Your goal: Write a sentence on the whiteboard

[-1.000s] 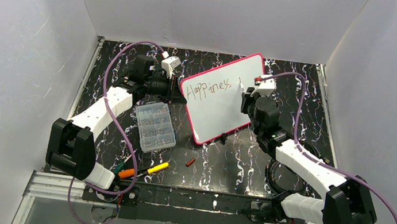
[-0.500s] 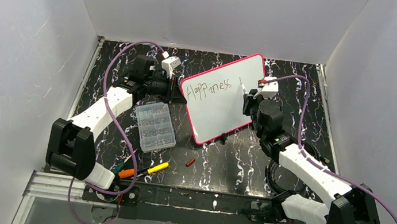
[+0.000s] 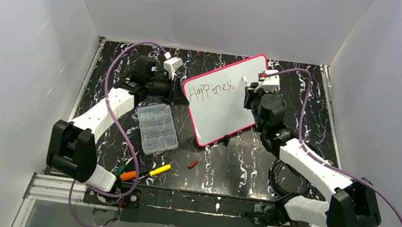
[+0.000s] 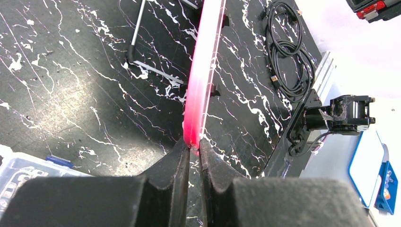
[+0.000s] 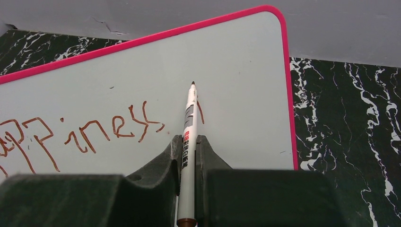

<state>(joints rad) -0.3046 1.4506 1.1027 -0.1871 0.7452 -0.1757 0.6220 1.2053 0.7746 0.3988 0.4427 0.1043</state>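
Observation:
The whiteboard (image 3: pixel 223 113), white with a pink-red rim, stands tilted at the back of the table. My left gripper (image 3: pixel 180 93) is shut on its left rim (image 4: pixel 203 71); the black fingers pinch the pink edge in the left wrist view (image 4: pixel 194 146). The sentence (image 3: pixel 210 90) reads "Happiness" in brownish-red letters (image 5: pixel 113 130). My right gripper (image 3: pixel 250 90) is shut (image 5: pixel 188 139) on a white marker (image 5: pixel 190 113). The marker's dark tip rests at the board face (image 5: pixel 236 56), right of the word, just above a short slanted stroke (image 5: pixel 200 112).
A clear organizer box (image 3: pixel 157 128) lies left of the board. A small red-brown cap (image 3: pixel 192 164), a yellow-handled tool (image 3: pixel 159 170) and an orange tool (image 3: pixel 128 175) lie near the front edge. A black cable coil (image 3: pixel 283 177) sits under the right arm. White walls surround the table.
My right gripper shifted slightly right, then back up and left along the board with the marker. The left arm and the board have not moved.

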